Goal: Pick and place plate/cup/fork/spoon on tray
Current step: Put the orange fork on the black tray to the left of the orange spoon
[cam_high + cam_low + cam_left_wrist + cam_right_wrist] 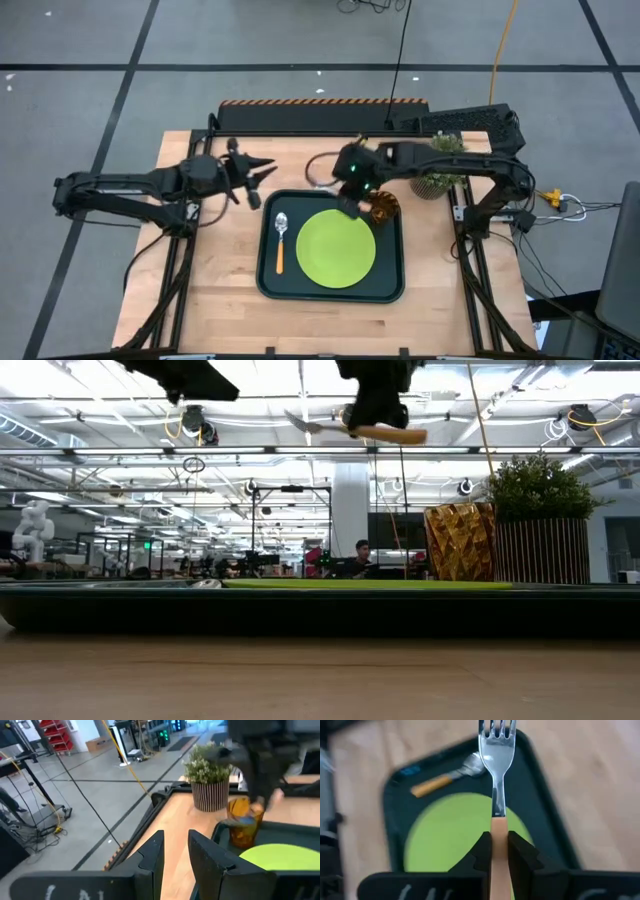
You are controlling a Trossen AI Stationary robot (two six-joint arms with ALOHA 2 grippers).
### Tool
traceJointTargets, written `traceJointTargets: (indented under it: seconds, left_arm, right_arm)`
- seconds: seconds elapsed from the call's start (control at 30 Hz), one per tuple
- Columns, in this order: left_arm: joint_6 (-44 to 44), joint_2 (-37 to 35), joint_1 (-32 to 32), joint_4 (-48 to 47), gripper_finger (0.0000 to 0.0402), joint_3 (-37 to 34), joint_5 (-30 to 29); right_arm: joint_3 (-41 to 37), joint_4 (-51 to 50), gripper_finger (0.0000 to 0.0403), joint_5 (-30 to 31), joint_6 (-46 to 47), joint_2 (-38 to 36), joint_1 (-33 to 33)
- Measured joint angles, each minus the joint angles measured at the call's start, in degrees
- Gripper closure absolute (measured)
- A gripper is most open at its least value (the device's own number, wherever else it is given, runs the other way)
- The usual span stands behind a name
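Above the tray (268, 285), right claw (498, 851) grips fork (496, 765).

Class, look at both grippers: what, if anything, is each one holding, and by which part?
The right gripper holds the fork by its orange handle, tines pointing away, above the tray. The left gripper holds nothing.

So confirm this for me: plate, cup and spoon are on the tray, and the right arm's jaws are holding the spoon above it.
Wrong on one count: the right gripper holds the fork, tines showing in the right wrist view. The spoon already lies on the tray beside the plate, with the cup at the tray's far right corner.
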Motion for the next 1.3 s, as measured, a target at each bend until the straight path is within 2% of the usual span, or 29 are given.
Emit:
traceJointTargets:
  seconds: [0.2, 0.4, 0.6, 0.73, 0.8, 0.93, 1.1, 1.3]
  left_arm:
    - [-5.2, -4.0, -1.0, -5.2, 0.0311, 0.0, -0.1]
    - [-9.2, -4.0, -3.8, -11.6, 0.0311, 0.0, 0.0]
    - [-11.2, -5.5, -7.3, -14.8, 0.0311, 0.0, -0.4]
    - [-11.3, -7.2, -9.9, -16.4, 0.0311, -0.1, -4.3]
    - [-10.3, -8.6, -10.9, -16.9, 0.0311, -0.1, -5.5]
    - [-7.8, -11.9, -11.8, -16.8, 0.0311, -0.1, -6.0]
    - [-4.4, -15.8, -11.8, -16.3, 0.0311, -0.1, -6.2]
    - [0.8, -18.3, -11.8, -13.7, 0.0311, -0.1, -6.2]
  right_arm:
    - [0.0, 12.8, 0.0382, -2.6, 10.9, 5.1, 6.5]
    - [0.0, 28.4, 0.0382, -2.9, 24.6, 10.8, 8.8]
    - [-2.7, 32.0, 0.0382, 0.7, 40.6, 14.0, 10.0]
    - [-6.5, 34.6, 0.0382, 5.4, 49.6, 14.7, 11.5]
    - [-8.5, 39.0, 0.0382, 7.6, 52.2, 14.6, 12.1]
    - [-11.0, 46.9, 0.0382, 13.6, 54.9, 14.6, 13.2]
    - [-11.2, 49.4, 0.0382, 23.8, 57.7, 15.1, 15.8]
    - [-11.2, 51.7, 0.0382, 33.0, 62.7, 16.4, 18.6]
